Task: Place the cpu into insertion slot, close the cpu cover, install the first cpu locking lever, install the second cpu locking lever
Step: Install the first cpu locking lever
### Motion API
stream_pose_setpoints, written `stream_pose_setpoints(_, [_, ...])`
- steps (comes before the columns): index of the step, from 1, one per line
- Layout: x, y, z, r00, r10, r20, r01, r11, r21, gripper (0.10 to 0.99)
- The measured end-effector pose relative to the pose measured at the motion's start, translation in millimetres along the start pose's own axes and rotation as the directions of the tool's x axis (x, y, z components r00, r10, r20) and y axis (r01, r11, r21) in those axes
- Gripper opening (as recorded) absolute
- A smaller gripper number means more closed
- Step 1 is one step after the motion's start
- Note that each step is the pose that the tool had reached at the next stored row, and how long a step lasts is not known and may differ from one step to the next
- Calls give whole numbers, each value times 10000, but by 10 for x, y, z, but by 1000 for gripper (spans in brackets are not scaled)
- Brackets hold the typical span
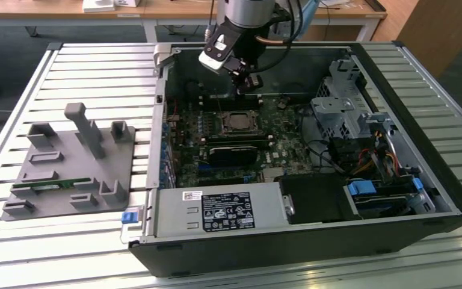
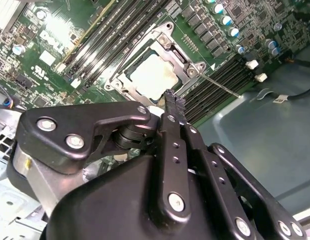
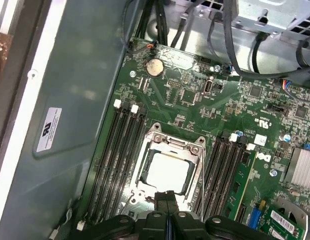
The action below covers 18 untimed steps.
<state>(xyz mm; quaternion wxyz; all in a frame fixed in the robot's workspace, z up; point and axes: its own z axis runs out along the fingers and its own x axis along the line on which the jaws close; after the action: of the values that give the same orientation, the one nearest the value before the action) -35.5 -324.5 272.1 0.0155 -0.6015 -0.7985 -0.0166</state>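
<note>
Though partly behind fingers [image 3: 161,202], cpu [image 3: 167,172] under cover [image 3: 176,144].

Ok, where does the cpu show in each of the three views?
Exterior view: the cpu sits on the motherboard, just under the end effector.
Second wrist view: the pale square just past the end effector.
First wrist view: the same pale square, just past the end effector.
Shared landmark: the cpu cover framing it.

claw [image 3: 168,196] tips together, just beside cpu cover [image 3: 173,145] | cpu [image 3: 167,172] seated in its window | memory slots [image 3: 120,150] flank both sides
</note>
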Motion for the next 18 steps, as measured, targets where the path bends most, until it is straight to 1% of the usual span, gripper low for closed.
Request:
stream_pose_setpoints(9, [0, 0, 0, 9984, -557, -5, 557, 9984, 25, 106])
stream_pose_setpoints(18, [0, 0, 0, 9941, -1082, -11, 1082, 9941, 48, 106])
